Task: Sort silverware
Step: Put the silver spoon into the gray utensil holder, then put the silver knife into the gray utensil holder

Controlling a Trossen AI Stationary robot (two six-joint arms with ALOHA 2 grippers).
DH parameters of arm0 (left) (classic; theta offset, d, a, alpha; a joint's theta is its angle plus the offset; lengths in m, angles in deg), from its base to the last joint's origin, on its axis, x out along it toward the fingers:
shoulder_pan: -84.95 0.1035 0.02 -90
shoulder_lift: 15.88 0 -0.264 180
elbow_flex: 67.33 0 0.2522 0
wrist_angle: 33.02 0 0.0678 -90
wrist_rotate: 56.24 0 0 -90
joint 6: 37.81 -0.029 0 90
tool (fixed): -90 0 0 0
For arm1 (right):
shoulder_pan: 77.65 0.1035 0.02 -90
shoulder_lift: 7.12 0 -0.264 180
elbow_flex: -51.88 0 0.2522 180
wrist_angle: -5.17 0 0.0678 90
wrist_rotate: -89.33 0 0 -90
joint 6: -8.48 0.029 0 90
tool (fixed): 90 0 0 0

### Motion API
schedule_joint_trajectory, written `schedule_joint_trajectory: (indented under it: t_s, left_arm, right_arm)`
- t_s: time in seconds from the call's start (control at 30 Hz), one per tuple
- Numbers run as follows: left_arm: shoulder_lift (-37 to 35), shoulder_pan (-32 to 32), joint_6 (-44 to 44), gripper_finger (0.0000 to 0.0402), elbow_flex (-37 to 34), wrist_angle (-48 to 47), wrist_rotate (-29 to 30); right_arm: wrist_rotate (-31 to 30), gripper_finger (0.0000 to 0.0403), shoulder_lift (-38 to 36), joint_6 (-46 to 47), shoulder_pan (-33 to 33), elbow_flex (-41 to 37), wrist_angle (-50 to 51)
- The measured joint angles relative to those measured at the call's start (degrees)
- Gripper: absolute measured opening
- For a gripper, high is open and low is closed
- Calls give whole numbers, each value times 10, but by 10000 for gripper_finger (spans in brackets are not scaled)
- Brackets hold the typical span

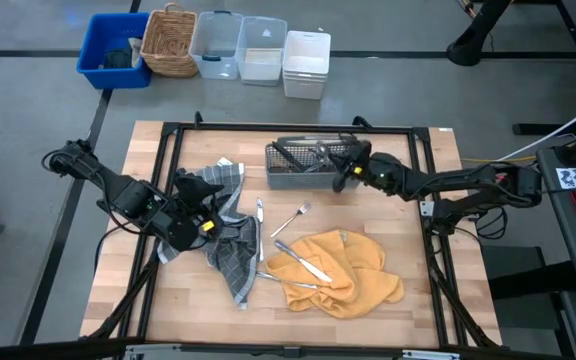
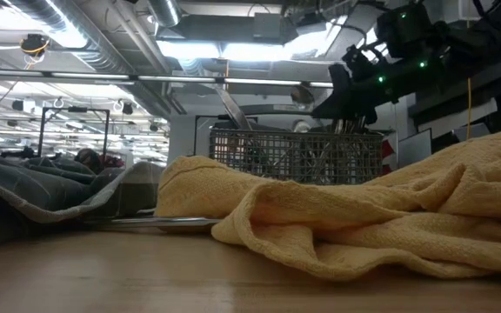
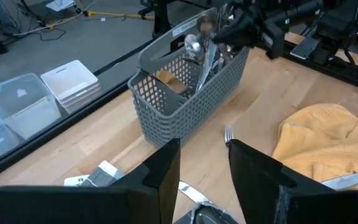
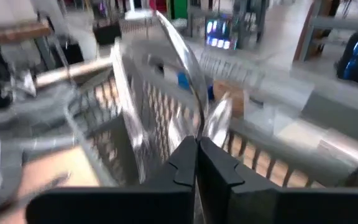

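Over the caddy [image 1: 303, 165], right pincer [image 1: 343, 172] seemingly pinches silverware [image 4: 188, 59].

The mesh caddy [image 1: 303, 165] stands at the back middle of the worktop [image 1: 118, 275], with silverware [image 3: 199, 53] upright inside it. The right hand [image 1: 344, 172] sits at the caddy's right end. In front of the caddy a fork [image 1: 293, 220] lies on the worktop. Nearer the front, a cloth [image 1: 343, 272] carries a knife [image 1: 303, 260]. Left of it lies a second cloth [image 1: 230, 245], with the left hand [image 1: 200, 226] well above it.
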Motion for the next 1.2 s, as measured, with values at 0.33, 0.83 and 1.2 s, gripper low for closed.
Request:
schedule_joint_trajectory:
  t_s: [0.33,0.83,1.2]
  left_arm:
    - [0,0,-2,127,0,0,0]
    - [0,0,14,127,0,18,-1]
    - [8,6,28,127,0,61,-3]
  right_arm:
    - [1,20,5,-1,0,0,10]
    - [10,48,5,-4,0,0,11]
    - [20,138,-20,-23,0,11,35]
